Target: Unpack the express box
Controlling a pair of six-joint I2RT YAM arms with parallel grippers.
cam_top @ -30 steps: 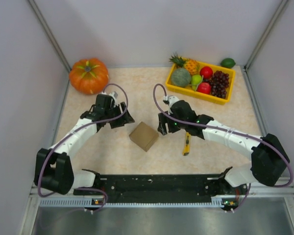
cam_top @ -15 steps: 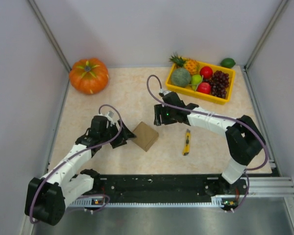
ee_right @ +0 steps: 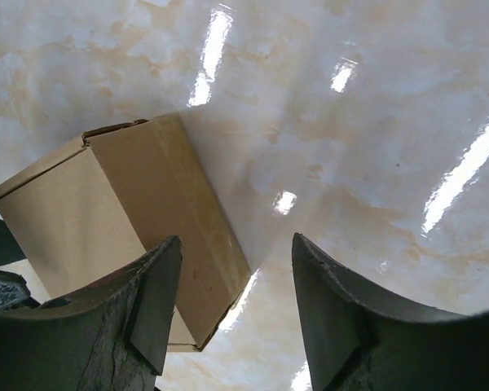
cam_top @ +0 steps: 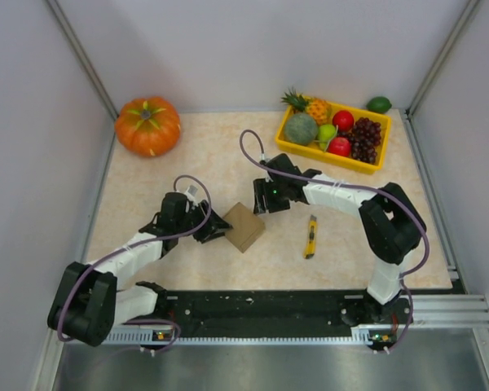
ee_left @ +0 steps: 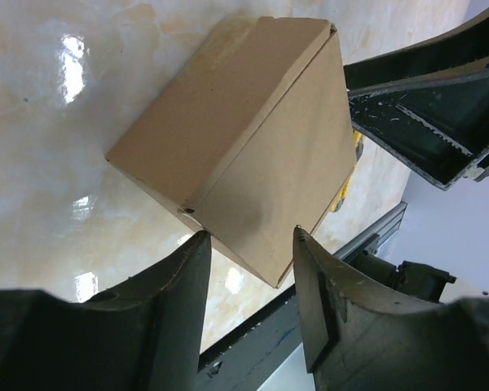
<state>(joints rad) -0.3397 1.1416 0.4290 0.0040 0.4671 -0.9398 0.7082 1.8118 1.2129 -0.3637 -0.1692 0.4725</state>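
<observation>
The express box, a small plain brown carton with its flaps shut, lies on the beige tabletop between both arms. My left gripper is at the box's left side, open. In the left wrist view the express box has its near corner between the left gripper's fingertips, with a gap showing. My right gripper hovers just behind the box, open. In the right wrist view the express box lies by the left finger of the right gripper, and bare table fills the rest of the gap.
A yellow utility knife lies right of the box. An orange pumpkin sits at the back left. A yellow tray of fruit stands at the back right with a lime behind it. Grey walls enclose three sides.
The left gripper came forward and right from behind the box to its left side, its jaws narrowing. The right gripper moved lower just behind the box.
</observation>
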